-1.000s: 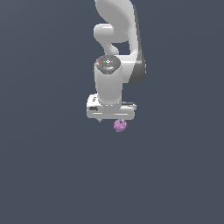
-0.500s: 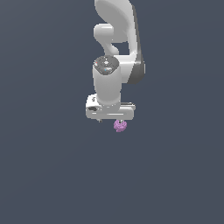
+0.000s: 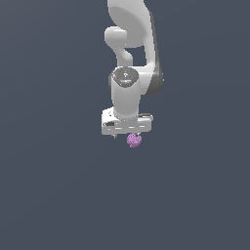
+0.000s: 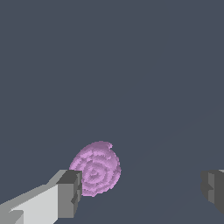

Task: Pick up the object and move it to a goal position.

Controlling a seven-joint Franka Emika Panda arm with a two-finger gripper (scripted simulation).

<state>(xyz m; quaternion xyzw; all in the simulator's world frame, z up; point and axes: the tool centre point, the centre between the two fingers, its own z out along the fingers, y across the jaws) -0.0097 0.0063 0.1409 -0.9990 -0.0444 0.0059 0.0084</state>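
My gripper [image 4: 140, 192] fingers wide apart; pink object [image 4: 96, 168] just beside one pad [image 4: 70, 192], other pad well apart. Plain grey surface [image 3: 58, 185] all round.

Flat, even render light — coarse, blocky edges.

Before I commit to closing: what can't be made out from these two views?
- Goal position: no marker in either view.
- Jaws in exterior view: hidden beneath the gripper body.
- Object contact: the wrist view leaves touching undecided.
- Far finger: cut off by the wrist view's edge.
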